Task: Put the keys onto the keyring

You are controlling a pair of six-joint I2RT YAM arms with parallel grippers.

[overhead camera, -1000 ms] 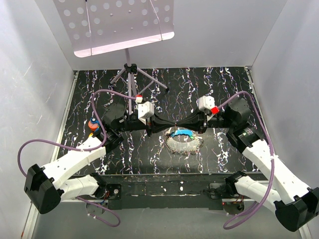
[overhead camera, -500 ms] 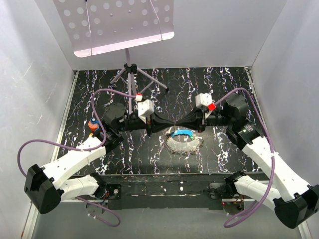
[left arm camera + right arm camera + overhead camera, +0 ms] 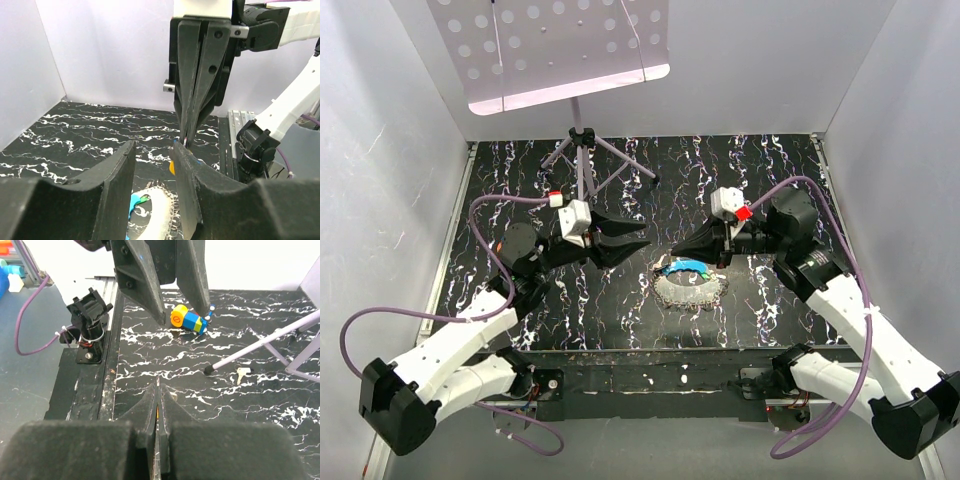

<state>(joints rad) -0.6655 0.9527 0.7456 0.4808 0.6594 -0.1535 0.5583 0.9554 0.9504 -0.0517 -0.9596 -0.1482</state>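
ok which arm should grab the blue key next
Left, probably. The left gripper is open, empty and aimed at the right gripper's tip. The right gripper hangs closer to the blue key but is shut, so it would have to open first.

Background stuff only: a music stand (image 3: 560,50) with a hole-punched tray stands on the far part of the table (image 3: 770,170), beyond the left gripper (image 3: 638,238) and a touch to its left. One tripod leg ends in a black rubber foot resting on the table. The tabletop is black with white marble streaks. A little toy (image 3: 189,320) in orange, blue and yellow lies on the table behind that gripper, back toward its arm. Plain white walls (image 3: 400,150) close in the sides and back.
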